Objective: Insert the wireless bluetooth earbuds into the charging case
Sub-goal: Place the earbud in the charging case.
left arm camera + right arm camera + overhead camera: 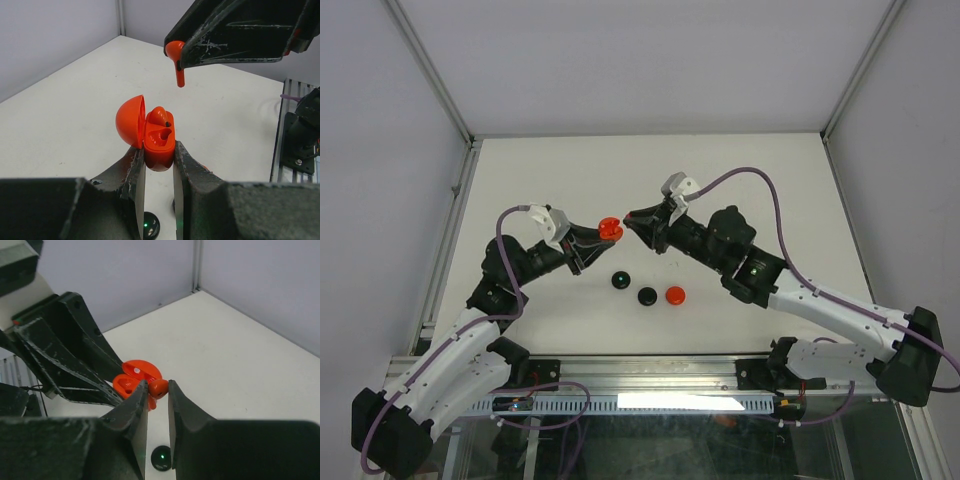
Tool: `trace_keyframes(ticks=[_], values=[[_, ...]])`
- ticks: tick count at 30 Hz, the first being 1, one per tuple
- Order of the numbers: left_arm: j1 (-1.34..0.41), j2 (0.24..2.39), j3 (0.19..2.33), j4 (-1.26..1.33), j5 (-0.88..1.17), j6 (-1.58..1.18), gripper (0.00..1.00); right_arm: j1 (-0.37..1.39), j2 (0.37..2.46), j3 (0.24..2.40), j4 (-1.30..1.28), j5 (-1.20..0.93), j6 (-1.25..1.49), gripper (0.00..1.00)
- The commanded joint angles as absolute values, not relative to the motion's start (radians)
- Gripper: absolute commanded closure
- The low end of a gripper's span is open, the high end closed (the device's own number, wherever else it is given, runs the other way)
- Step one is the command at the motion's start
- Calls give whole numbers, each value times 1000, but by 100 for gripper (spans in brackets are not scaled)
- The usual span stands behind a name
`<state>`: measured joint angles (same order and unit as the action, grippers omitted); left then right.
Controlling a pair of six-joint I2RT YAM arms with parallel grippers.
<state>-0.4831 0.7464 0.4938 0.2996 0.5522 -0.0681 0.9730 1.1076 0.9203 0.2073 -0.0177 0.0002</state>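
The left gripper's [159, 159] jaws clamp the base of the open red charging case [160, 142], lifted off the table [520, 180] with its lid swung aside. The right gripper [158, 390] pinches a red earbud [177, 65], stem down, just above the case's empty socket; another earbud [159, 116] seems seated beside it.

Bright, even, diffuse light on the matte white tabletop [550, 170]; shadows faint and soft. White glare streaks the silver metal rail [680, 401] at its near edge; wrist views blur closest to the lens
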Motion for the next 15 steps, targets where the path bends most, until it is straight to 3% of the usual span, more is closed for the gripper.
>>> trace_keyframes(ticks=[1,15], values=[[-479,717,493,377,569,-89,100,1014,1112,912,424,-62,-30,83],[-479,703,488,395,577,-109,100,1104,1199,902,517,40,-101,84]])
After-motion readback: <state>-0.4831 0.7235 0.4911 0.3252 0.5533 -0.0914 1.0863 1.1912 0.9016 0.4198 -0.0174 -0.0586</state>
